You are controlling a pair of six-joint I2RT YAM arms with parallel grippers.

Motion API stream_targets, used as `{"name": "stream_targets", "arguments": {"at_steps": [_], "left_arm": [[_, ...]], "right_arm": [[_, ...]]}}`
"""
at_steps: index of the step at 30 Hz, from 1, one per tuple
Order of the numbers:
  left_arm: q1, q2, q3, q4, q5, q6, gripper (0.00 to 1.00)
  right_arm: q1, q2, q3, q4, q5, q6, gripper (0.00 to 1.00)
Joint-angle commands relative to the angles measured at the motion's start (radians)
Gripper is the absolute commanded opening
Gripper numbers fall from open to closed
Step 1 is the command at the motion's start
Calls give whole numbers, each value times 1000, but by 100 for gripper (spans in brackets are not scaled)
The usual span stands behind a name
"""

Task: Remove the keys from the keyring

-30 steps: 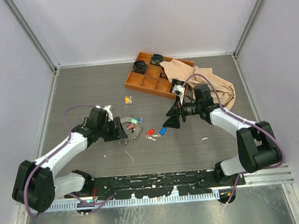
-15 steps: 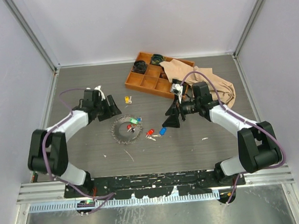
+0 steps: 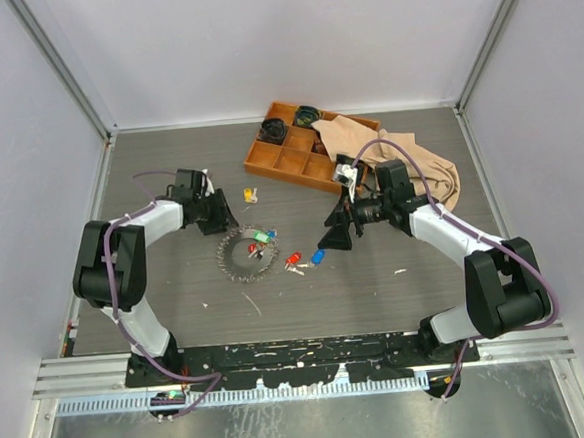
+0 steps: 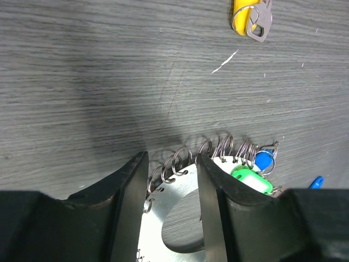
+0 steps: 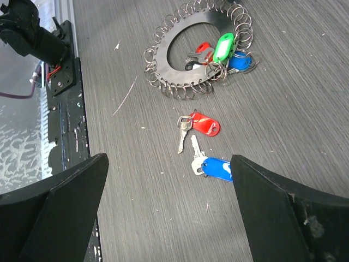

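Note:
The keyring is a flat silver disc with a hole, its rim threaded with several small wire rings. It lies on the table. Keys with a green tag, a blue tag and a red tag hang from it. Loose keys lie apart from it: red-tagged, blue-tagged and yellow-tagged. My left gripper hovers at the disc's far-left rim, jaws partly open, gripping nothing. My right gripper stands wide open above the two loose keys.
An orange compartment tray stands at the back with dark items in it. A beige cloth drapes over its right end. White walls close in three sides. The arms' base rail runs along the near edge.
My left gripper has pulled off the keyring and swung back to its far-left side, widening and then narrowing. The keyring stayed in practically the same place. The right arm barely moved.

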Motion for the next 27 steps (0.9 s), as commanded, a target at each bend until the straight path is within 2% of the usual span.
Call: {"name": "stream_targets", "arguments": {"at_steps": [1, 7, 14, 19, 27], "left_arm": [[1, 21, 27, -21, 44, 11, 39], [2, 19, 21, -19, 59, -5, 27], [2, -14, 7, -4, 91, -21, 0], [-2, -93, -12, 10, 87, 0, 0], [-36, -217, -41, 47, 57, 29, 0]], "right_arm": [[6, -25, 43, 11, -9, -18, 100], [5, -28, 45, 6, -6, -23, 100], [5, -20, 44, 8, -21, -15, 100], [6, -8, 19, 83, -69, 61, 100], [34, 34, -82, 357, -64, 277, 100]]}}
